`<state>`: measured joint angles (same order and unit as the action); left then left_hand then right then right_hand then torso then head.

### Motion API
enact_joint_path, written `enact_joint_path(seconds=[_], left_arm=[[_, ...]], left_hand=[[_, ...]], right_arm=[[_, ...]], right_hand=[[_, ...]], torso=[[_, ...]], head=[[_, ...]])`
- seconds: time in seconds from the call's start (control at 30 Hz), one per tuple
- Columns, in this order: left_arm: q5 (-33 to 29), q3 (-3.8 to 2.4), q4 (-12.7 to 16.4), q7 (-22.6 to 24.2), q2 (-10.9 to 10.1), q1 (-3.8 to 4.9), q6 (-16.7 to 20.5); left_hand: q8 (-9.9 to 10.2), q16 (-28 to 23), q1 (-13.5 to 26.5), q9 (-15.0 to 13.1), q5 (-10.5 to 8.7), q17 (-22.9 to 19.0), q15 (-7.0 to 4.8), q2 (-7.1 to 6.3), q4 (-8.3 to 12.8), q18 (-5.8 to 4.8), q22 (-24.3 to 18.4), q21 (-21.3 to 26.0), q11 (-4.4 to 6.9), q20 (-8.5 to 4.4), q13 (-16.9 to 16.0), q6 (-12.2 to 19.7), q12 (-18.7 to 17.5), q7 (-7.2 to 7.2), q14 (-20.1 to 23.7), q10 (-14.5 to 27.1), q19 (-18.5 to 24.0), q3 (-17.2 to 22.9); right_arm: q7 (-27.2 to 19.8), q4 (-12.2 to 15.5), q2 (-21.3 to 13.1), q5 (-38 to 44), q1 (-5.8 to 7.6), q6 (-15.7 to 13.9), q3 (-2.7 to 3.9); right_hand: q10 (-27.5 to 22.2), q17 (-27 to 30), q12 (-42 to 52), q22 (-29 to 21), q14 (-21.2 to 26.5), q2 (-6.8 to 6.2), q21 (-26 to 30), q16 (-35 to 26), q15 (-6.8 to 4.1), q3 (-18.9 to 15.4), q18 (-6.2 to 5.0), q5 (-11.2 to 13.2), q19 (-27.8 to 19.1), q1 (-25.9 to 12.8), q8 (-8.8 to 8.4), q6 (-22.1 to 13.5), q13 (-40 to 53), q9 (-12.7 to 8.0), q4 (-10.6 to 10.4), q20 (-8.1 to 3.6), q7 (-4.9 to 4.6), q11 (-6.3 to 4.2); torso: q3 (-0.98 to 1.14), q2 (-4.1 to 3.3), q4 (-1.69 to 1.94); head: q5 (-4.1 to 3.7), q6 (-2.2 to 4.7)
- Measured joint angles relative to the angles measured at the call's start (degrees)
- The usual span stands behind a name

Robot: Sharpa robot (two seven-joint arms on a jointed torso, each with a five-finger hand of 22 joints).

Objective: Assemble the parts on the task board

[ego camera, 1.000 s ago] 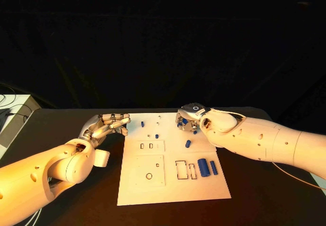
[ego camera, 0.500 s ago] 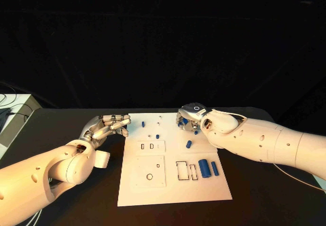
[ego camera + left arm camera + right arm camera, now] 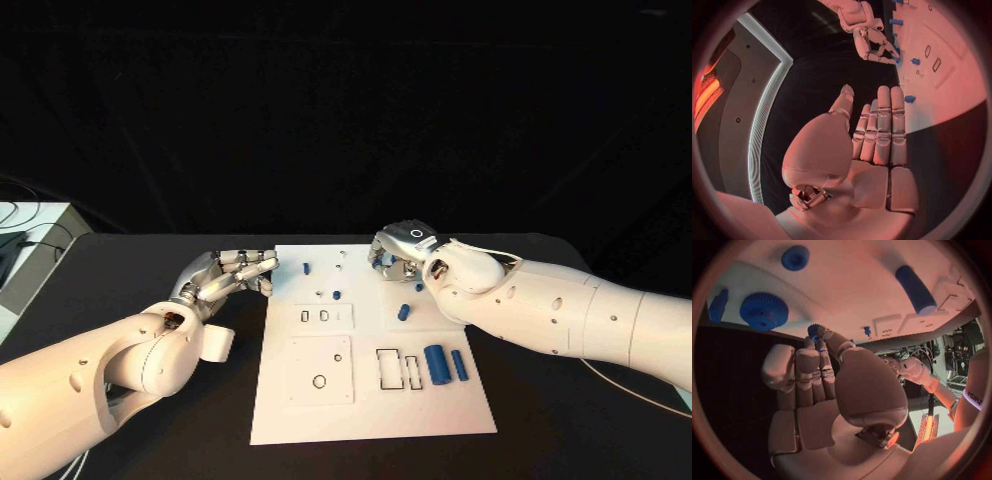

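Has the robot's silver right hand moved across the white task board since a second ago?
No. The silver right hand stays at the white task board's far right part; the whole view shifted slightly.

The whole head view has slid a little, so the camera has moved; measured against the task board (image 3: 368, 400), little has really changed. The left hand (image 3: 231, 275) has stayed in place by the board's left edge. Its fingertips still lie a little nearer than the far left corner, just off the edge. The right hand (image 3: 404, 250), which pinches a small blue part (image 3: 815, 331), has crept a touch farther over the board's far right corner, inward from the right edge and toward the far edge. The shift is slight, and the loose parts on the board lie as they did.
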<state>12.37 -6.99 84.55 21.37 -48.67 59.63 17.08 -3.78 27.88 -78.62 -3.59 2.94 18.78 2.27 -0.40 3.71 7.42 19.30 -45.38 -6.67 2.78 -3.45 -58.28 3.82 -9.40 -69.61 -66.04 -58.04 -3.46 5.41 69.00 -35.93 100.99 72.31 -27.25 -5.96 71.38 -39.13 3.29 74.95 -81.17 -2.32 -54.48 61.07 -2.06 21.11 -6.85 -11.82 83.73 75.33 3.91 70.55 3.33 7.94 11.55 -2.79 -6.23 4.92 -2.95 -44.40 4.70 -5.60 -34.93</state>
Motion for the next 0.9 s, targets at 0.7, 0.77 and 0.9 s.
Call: enact_joint_path(seconds=[0.7, 0.77, 0.9], left_arm=[[0.0, -0.01, 0.8, 0.0, 0.1, -0.01, 0.0], [0.0, -0.01, 0.9, 0.0, 0.1, -0.01, 0.0], [0.0, -0.02, 1.0, 0.0, 0.1, -0.01, -0.1]], left_hand=[[0.0, 0.0, 0.0, 0.0, 0.0, 0.0, 0.0, 0.0, 0.0, -0.01, -0.2, -0.3, 0.0, 0.0, 0.0, 0.0, 0.0, 0.0, 0.0, 0.0, 0.0, 0.0], [0.0, 0.0, 0.0, 0.0, 0.0, 0.0, 0.0, 0.0, 0.0, -0.01, -0.2, -0.3, 0.0, 0.0, 0.0, 0.0, 0.0, 0.0, 0.0, 0.0, 0.0, 0.0], [0.0, -0.1, 0.0, 0.0, 0.0, 0.0, 0.0, 0.0, 0.0, -0.01, -0.2, -0.3, 0.0, 0.12, 0.0, 0.0, 0.0, 0.0, 0.0, 0.0, 0.1, 0.0]], right_arm=[[4.6, -4.6, 6.6, 2.0, 0.05, -6.9, 0.26], [4.7, -5.1, 7.1, 2.1, 0.04, -7.3, 0.27], [4.9, -5.7, 7.7, 2.2, 0.03, -8.0, 0.28]], right_hand=[[0.1, -0.6, -0.3, 0.0, 0.0, 0.0, 4.1, -0.3, 0.01, 0.0, 0.68, -0.1, 0.1, 0.0, 0.0, 0.0, 0.0, 0.1, 0.0, -0.1, 0.01, 0.09], [0.1, -0.6, -0.2, 0.0, 0.0, 0.0, 4.5, -0.3, 0.01, 0.0, 0.6, -0.1, 0.1, 0.0, 0.0, 0.0, 0.0, 0.1, 0.0, -0.1, 0.01, 0.09], [0.1, -0.6, -0.1, 0.0, 0.0, 0.0, 4.5, -0.3, 0.01, 0.0, 0.59, -0.1, 0.1, 0.0, 0.0, 0.0, 0.0, 0.1, 0.0, -0.1, 0.01, 0.09]], torso=[[-0.24, -0.49, 0.51], [-0.31, -0.54, 0.62], [-0.52, -0.65, 0.82]], head=[[0.0, 0.93], [0.0, 0.98], [-0.08, 0.99]])
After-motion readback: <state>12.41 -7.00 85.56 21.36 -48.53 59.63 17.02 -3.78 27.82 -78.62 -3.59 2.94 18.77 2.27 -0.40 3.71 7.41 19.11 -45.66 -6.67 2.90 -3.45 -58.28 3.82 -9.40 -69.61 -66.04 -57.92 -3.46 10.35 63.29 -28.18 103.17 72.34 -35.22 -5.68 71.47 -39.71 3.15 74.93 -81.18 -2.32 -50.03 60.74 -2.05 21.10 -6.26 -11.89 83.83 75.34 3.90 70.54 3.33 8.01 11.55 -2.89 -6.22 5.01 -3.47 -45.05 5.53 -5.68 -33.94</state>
